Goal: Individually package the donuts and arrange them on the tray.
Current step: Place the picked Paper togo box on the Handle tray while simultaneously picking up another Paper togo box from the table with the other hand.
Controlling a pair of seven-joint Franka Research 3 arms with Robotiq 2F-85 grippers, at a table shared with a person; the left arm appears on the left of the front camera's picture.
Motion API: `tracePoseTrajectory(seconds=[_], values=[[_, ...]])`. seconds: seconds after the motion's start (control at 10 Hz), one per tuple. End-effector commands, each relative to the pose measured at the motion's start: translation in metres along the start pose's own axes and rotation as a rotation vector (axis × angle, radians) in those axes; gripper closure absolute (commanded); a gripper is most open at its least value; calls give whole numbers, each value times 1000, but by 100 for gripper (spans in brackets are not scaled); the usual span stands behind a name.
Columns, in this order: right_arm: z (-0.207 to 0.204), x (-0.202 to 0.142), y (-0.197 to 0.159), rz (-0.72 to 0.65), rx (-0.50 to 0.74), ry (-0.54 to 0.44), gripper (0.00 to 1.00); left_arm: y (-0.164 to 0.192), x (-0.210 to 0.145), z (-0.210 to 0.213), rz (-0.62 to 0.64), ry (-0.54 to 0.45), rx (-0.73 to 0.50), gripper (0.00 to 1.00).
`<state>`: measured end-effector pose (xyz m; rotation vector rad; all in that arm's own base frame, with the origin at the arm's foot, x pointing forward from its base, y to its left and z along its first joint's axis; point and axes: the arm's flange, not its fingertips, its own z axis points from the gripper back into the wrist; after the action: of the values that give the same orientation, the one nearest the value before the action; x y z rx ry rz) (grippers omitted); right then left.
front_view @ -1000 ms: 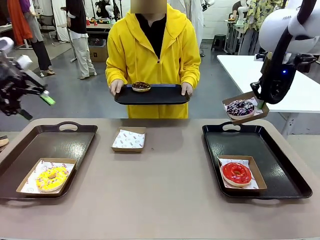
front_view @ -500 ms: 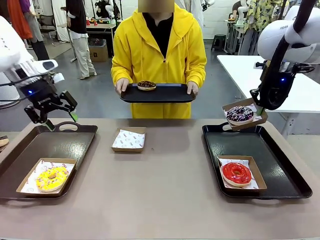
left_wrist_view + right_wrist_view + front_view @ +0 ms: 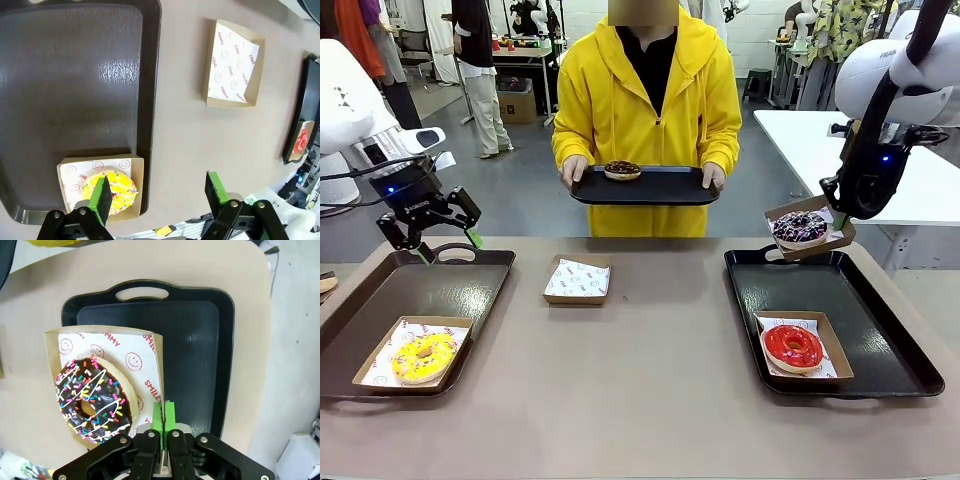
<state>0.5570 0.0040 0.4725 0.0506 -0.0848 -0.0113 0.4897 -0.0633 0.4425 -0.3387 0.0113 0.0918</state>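
My right gripper (image 3: 840,212) (image 3: 162,422) is shut on the rim of a cardboard box (image 3: 125,355) holding the dark sprinkled donut (image 3: 800,227) (image 3: 92,400). It hangs above the far end of the right tray (image 3: 900,350) (image 3: 195,350). On that tray the red donut (image 3: 793,346) lies in its box. The yellow donut (image 3: 422,357) (image 3: 120,192) sits boxed at the near end of the left tray (image 3: 430,290) (image 3: 65,100). My left gripper (image 3: 447,247) (image 3: 159,192) hovers open above that tray's far handle, holding nothing. A person holds a black tray (image 3: 660,190) carrying the chocolate donut (image 3: 622,170).
An empty box lined with printed paper (image 3: 577,279) (image 3: 232,63) lies on the table between the two trays. The far halves of both trays are bare. A white table (image 3: 920,170) stands at the back right.
My left arm has swung in from the far left and come down over the left tray's far handle. The person has shifted slightly right with the tray. The right gripper's box has sunk a little.
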Motion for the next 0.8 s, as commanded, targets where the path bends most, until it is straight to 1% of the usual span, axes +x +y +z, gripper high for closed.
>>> tracePoseTrajectory(seconds=[0.0, 0.3, 0.4, 0.5, 0.7], values=[[1, -1, -1, 0, -6, -1, 99, -2, -3, 3, -2, 5, -2, 3], [1, -1, -1, 0, -6, -1, 99, 0, 0, 0, 0, -1, 0, 3], [0, 0, 0, 0, 0, 0, 99, -19, 9, 2, -15, -16, 33, 3], [-8, 2, 0, -4, 2, 19, 99, -46, 24, 1, -20, -38, 123, 3], [-20, 3, -3, -8, 6, 43, 99, -88, 49, 2, -83, -52, 202, 3]])
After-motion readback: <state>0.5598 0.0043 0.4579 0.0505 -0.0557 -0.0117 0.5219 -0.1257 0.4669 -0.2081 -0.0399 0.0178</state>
